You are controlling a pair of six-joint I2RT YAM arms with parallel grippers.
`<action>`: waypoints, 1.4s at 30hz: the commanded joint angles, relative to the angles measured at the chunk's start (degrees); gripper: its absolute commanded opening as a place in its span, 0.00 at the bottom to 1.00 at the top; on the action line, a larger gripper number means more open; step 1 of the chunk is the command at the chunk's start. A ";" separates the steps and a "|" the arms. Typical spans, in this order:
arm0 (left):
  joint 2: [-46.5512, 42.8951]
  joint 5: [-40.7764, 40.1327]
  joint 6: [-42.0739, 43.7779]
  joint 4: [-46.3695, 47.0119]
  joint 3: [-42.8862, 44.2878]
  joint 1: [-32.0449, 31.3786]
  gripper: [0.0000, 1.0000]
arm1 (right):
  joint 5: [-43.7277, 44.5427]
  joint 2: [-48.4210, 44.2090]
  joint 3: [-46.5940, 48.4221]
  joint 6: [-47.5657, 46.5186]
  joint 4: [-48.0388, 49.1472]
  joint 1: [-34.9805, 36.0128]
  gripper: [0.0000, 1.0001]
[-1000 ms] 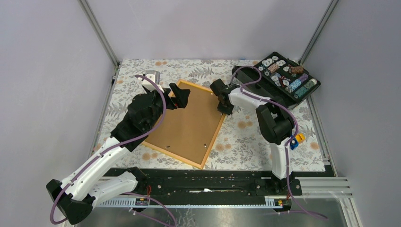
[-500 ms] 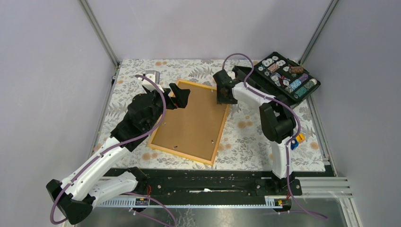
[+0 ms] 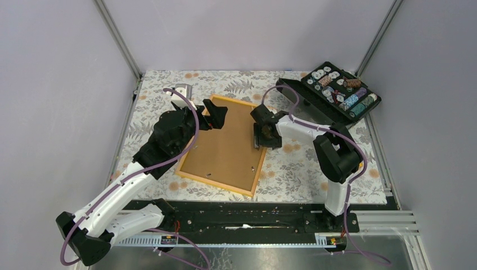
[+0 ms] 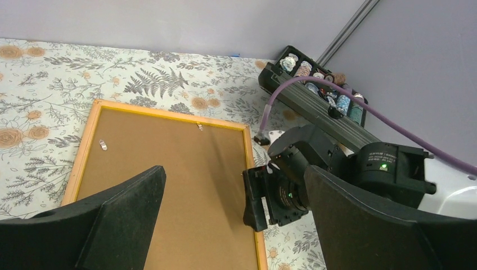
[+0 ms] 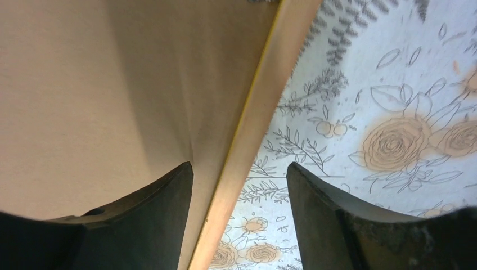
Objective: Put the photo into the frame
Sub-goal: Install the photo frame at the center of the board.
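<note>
The orange-yellow frame (image 3: 214, 183) lies flat on the flowered table. A plain brown board (image 3: 225, 149) fills it; I take it for the photo's reverse, and no print shows. My left gripper (image 3: 216, 114) is open and empty above the frame's far left part; in the left wrist view (image 4: 233, 171) its fingers span the board (image 4: 169, 169). My right gripper (image 3: 260, 135) is open and straddles the frame's right rail (image 5: 264, 95), one finger over the board (image 5: 112, 84), the other over the table. It also shows in the left wrist view (image 4: 259, 194).
A black case of small round parts (image 3: 340, 93) stands open at the far right corner, also in the left wrist view (image 4: 315, 84). Small metal tabs sit along the board's edges. Metal posts and grey walls bound the table.
The frame has turned so that it lies straighter on the table. My right gripper went to the far right corner, then came nearer along the right rail. The left gripper barely moved.
</note>
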 commanded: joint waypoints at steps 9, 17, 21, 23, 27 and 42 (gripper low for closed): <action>-0.35 1.16 -0.78 1.80 1.11 0.38 0.98 | 2.28 0.04 -2.56 -3.74 3.71 -0.04 0.35; 0.35 0.98 -0.60 1.69 1.12 0.33 0.98 | 11.51 8.31 9.49 -13.13 0.29 -0.25 0.12; 0.30 0.44 -0.51 1.65 1.07 0.34 0.98 | 13.26 10.62 15.09 -16.45 -1.02 -0.37 0.09; 0.35 0.18 -0.38 1.65 1.09 0.39 0.99 | 13.33 10.56 17.28 -16.40 -2.90 -0.40 0.13; 0.28 0.36 -0.49 1.58 1.17 0.51 0.98 | 8.74 5.75 16.62 -13.47 -4.41 -0.40 0.47; -0.40 0.76 -0.78 1.82 1.00 0.95 0.98 | -4.39 -4.17 -1.84 -3.92 0.40 4.12 0.67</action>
